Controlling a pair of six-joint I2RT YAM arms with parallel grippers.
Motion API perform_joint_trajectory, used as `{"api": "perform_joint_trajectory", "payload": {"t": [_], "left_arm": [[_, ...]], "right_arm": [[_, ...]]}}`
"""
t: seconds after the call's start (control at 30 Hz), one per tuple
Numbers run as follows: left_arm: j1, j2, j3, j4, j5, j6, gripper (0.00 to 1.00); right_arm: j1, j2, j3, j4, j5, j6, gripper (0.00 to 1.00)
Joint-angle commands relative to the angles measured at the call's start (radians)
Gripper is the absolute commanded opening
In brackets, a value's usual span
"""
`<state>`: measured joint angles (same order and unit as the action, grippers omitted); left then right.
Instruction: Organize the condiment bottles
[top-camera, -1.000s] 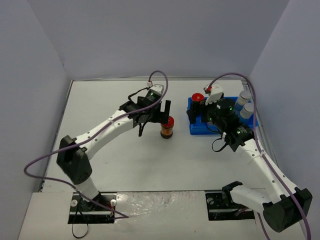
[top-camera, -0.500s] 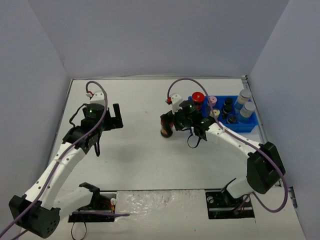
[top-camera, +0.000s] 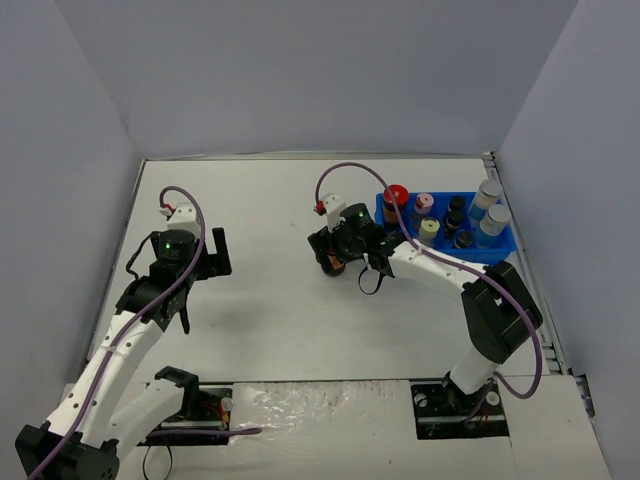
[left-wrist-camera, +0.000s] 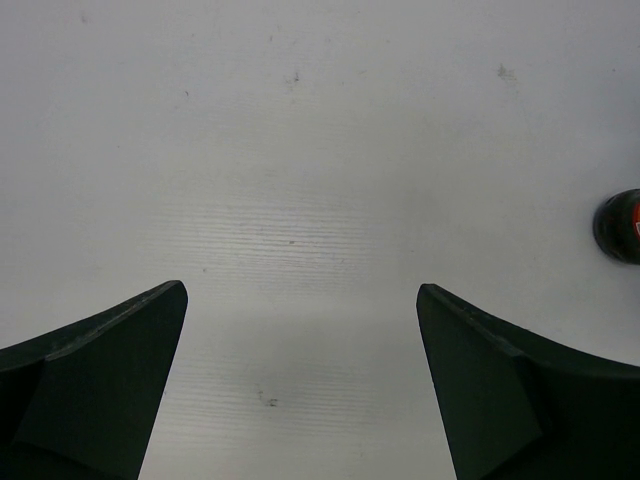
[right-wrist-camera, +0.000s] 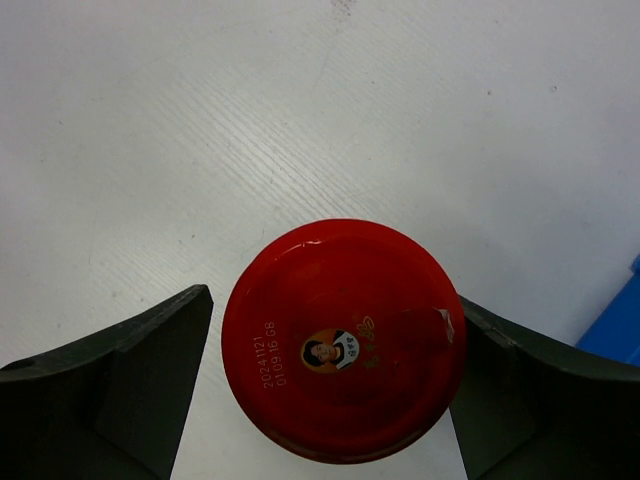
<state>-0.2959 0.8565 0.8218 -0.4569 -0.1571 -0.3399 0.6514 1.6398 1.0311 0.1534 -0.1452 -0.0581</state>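
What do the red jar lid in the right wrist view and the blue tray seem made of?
Red lid: probably painted metal, glossy, with soft highlights, a printed date code and pale scuffs at the edge. Blue tray: likely moulded plastic, uniform bright colour; too small to be sure.

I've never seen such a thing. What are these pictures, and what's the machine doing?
Two robot arms stand at a white table. One picture looks down from above; the other two come from wrist cameras, so the dark wedges are each claw's fingers. The left claw is open and empty over the table. The right claw straddles a red-lidded jar standing there; whether it grips yet is unclear. Other small jars sit in a blue tray.
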Motion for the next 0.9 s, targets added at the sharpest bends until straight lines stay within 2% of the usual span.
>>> {"api": "perform_joint_trajectory", "payload": {"t": [0.0,0.07,0.13,0.17,0.2,0.27,0.43,0.6,0.87], "left_arm": [[0.013,-0.016,-0.011,0.086,-0.016,0.032,0.97],[0.016,-0.02,-0.028,0.099,-0.016,0.024,0.97],[0.015,-0.017,-0.03,0.101,-0.018,0.024,0.97],[0.017,-0.016,-0.029,0.101,-0.019,0.025,0.97],[0.017,-0.017,-0.031,0.101,-0.022,0.028,0.97],[0.017,-0.017,-0.033,0.105,-0.028,0.032,0.97],[0.017,-0.014,-0.036,0.115,-0.028,0.036,0.97],[0.018,-0.005,-0.035,0.122,-0.012,0.033,0.97],[0.018,-0.017,-0.036,0.122,-0.014,0.036,0.97]], "right_arm": [[0.007,0.012,0.054,0.082,-0.007,-0.014,0.76],[0.006,0.015,0.056,0.082,-0.006,-0.01,0.61],[0.007,0.002,0.055,0.077,0.003,-0.006,0.38],[0.007,-0.007,0.058,0.071,0.008,-0.006,0.22],[0.006,-0.025,0.06,0.062,0.018,-0.003,0.1],[0.006,-0.079,0.061,0.048,0.034,0.003,0.01],[-0.004,-0.22,0.089,0.021,0.13,0.021,0.0],[-0.063,-0.291,0.131,-0.035,0.296,0.048,0.0],[-0.235,-0.35,0.083,-0.035,0.319,0.132,0.0]]}}
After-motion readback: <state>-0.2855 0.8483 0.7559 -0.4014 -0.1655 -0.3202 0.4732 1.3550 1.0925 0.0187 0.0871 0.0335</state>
